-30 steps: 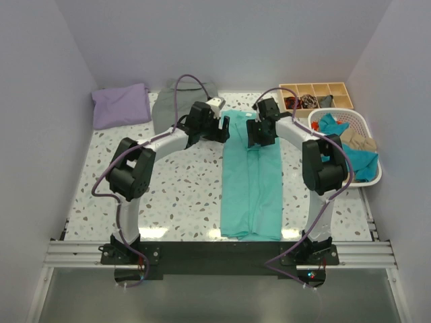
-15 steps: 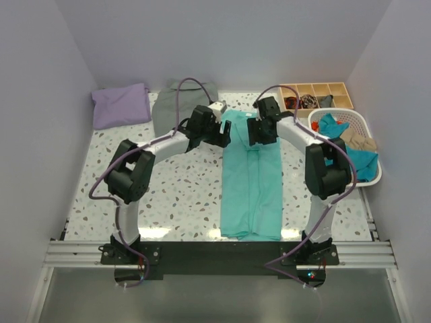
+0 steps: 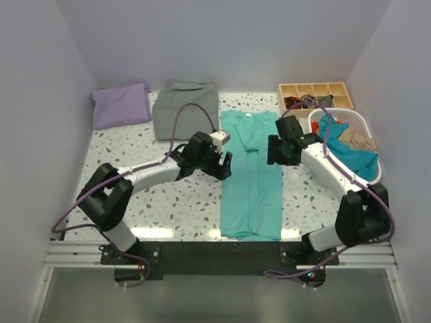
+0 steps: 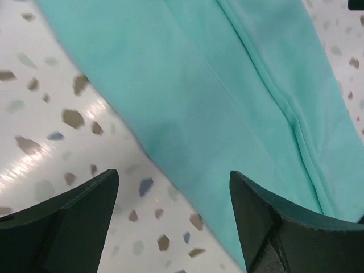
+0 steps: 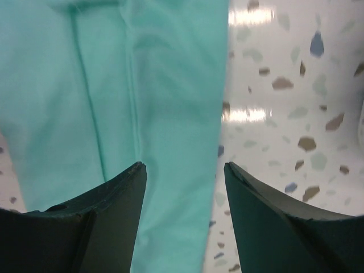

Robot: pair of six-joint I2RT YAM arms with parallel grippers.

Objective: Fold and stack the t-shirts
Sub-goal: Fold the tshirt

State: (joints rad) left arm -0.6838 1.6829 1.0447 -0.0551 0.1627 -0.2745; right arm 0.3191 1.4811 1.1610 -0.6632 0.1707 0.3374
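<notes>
**A:** So which way is the turquoise tee (image 3: pixel 250 185) lying rn?

**B:** Long axis runs near-to-far on the bench (image 3: pixel 161 202), a bit right of centre. Neck w/ the small white label (image 3: pixel 247 116) is at the far end, hem is by the near edge. Sides are folded in, so it's a narrow strip.

**A:** And the arms?

**B:** Both are stretched out low and angled inward, one each side of the tee, roughly level w/ its upper half. Left hand (image 3: pixel 225 168) sits at the tee's left edge w/ its fingers spread wide and nothing gripped. Its wrist cam (image 4: pixel 170 182) shows the cloth edge running diagonally between the fingers, speckled bench on the other side. Right hand (image 3: pixel 275 153) is at the right edge, jaws apart too and nothing held. On its cam (image 5: pixel 183 168) a lengthwise fold line runs down toward one finger.

**A:** Touching the cloth?

**B:** Nah tbh, both hands are hovering above it.

**A:** Other stuff?

**B:** Lavender tee (image 3: pixel 121 105) is folded in the far left corner, w/ a grey garment (image 3: pixel 185 108) folded just beside it. Wooden tray (image 3: pixel 315 89) and white basket (image 3: pixel 372 176) are far right. The basket's clothes are too jumbled to ID. In the top view the hands hide bits of both tee edges.
</notes>
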